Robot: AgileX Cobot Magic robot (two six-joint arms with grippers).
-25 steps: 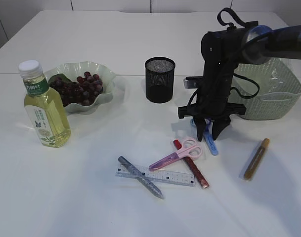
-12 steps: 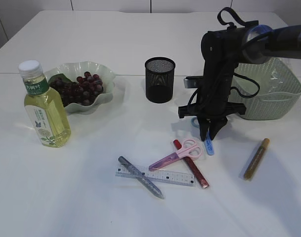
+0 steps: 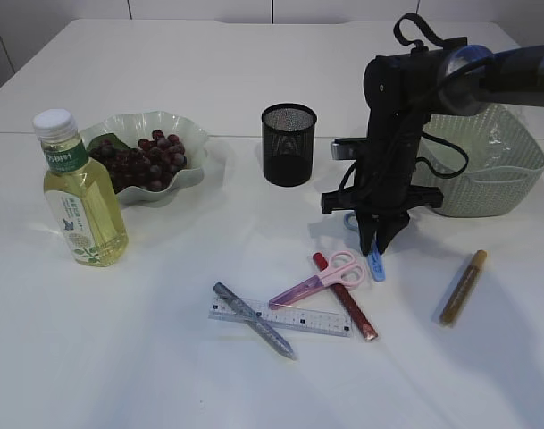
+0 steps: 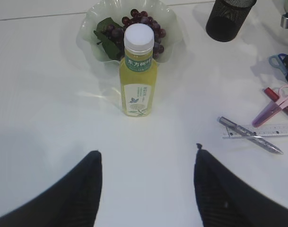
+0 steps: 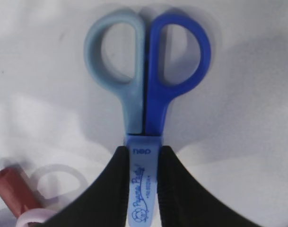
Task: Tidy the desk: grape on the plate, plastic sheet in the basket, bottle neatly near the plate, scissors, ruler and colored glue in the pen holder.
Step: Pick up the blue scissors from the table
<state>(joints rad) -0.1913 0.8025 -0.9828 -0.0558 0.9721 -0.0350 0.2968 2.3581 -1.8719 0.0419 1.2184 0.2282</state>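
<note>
Blue scissors [image 5: 144, 123]: flat on white table [image 3: 164, 375], right of centre; two-tone handles, pale blue and dark blue; sheath printed "neo".
Right gripper [image 3: 380, 248]: pointing straight down, fingers [image 5: 113, 189] clenched on both sides of the blue scissors' sheath, just below the handles.
Left gripper [image 4: 146, 182]: released, jaws wide apart, nothing between them, over bare table near the bottle.
Bottle [image 3: 80, 198]: upright, yellow liquid, white cap, green label; far left, just near-side of the plate.
Plate [image 3: 187, 134]: pale green, wavy rim, far left.
Grapes [image 3: 146, 161]: dark red bunch with a leaf, lying in the plate.
Pen holder [image 3: 288, 144]: black mesh cup, upright, centre far.
Basket [image 3: 504, 174]: pale green, woven pattern, far right, partly behind the right arm; contents hard to tell.
Pink scissors [image 3: 321, 279]: flat, centre near, handles next to the blue pair.
Red glue [image 3: 346, 298]: glitter tube, lying under the pink scissors' handles.
Ruler [image 3: 312, 321]: clear, flat, centre near.
Silver glue [image 3: 254, 321]: glitter tube, lying diagonally across the ruler's left end.
Gold glue [image 3: 462, 287]: glitter tube, alone on the right, near side of the basket.
</note>
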